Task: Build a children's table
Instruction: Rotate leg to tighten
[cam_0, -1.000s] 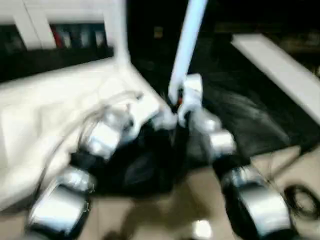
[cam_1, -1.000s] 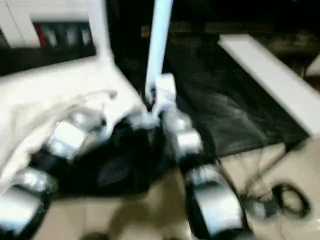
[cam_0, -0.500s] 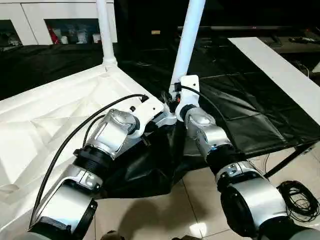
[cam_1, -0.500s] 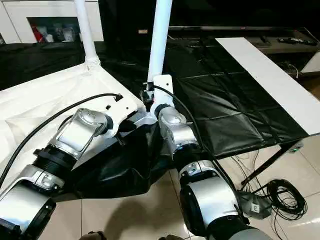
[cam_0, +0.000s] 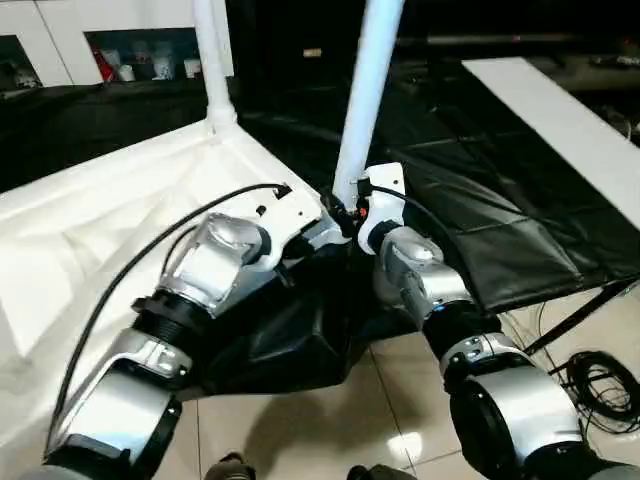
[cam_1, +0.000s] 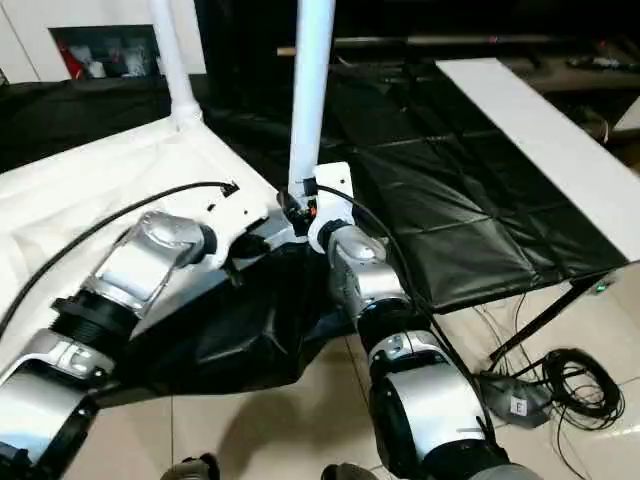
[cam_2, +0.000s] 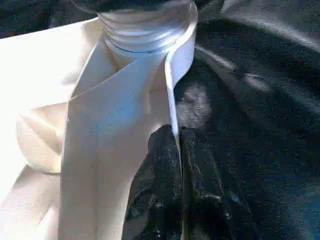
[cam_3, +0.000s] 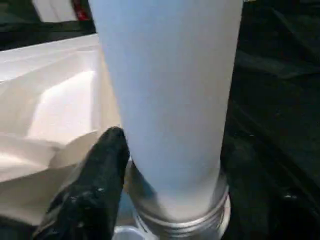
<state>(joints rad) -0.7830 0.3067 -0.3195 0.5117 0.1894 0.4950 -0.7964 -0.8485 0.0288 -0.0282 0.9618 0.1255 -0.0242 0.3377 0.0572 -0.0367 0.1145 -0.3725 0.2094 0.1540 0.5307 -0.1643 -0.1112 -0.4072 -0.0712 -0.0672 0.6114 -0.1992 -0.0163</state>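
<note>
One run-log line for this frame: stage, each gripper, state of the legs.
stage: seating near leg in tabletop corner socket | left gripper: pinching tabletop rim | right gripper: at leg base, grip unclear | far leg: upright in its corner

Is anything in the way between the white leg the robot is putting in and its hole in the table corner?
Nothing visible. The leg stands upright with its threaded end already at the corner socket of the tabletop. The right gripper's finger sits beside the leg, not under it.

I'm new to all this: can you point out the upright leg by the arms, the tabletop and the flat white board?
near leg (cam_1: 308, 90), right eye view, mid-shaft.
tabletop (cam_0: 90, 230), left eye view, ribbed underside.
flat white board (cam_1: 540, 130), right eye view, top face.
</note>
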